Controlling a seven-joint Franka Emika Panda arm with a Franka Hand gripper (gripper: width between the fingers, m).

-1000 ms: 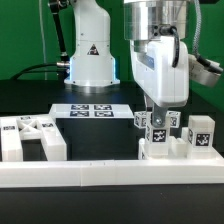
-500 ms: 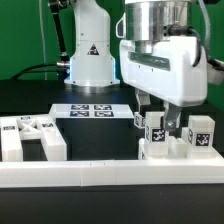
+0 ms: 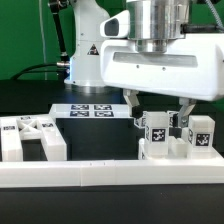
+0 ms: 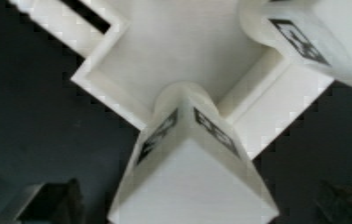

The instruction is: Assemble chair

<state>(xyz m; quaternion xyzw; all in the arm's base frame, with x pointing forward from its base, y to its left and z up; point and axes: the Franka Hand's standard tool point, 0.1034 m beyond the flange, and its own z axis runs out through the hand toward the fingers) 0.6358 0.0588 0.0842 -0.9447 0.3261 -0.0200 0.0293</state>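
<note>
**Gripper wide open over the half-built chair**

The gripper [image 3: 157,112] hangs with its jaws spread wide and nothing in them. Its fingers [image 3: 131,106] stand one on each side of an upright tagged post [image 3: 157,128], with a dark gap on either side. The chair [image 3: 172,146] sits at the exterior view's right, just behind the long rail [image 3: 100,172] along the front. A joined frame lies well apart at the exterior view's left, behind the same rail. Bare black table [image 3: 100,140] lies open between the frame and the chair, with the marker board [image 3: 88,110] at its far edge. In the wrist view the post rises from a white slab [image 4: 173,60] whose edges meet black table.
</note>
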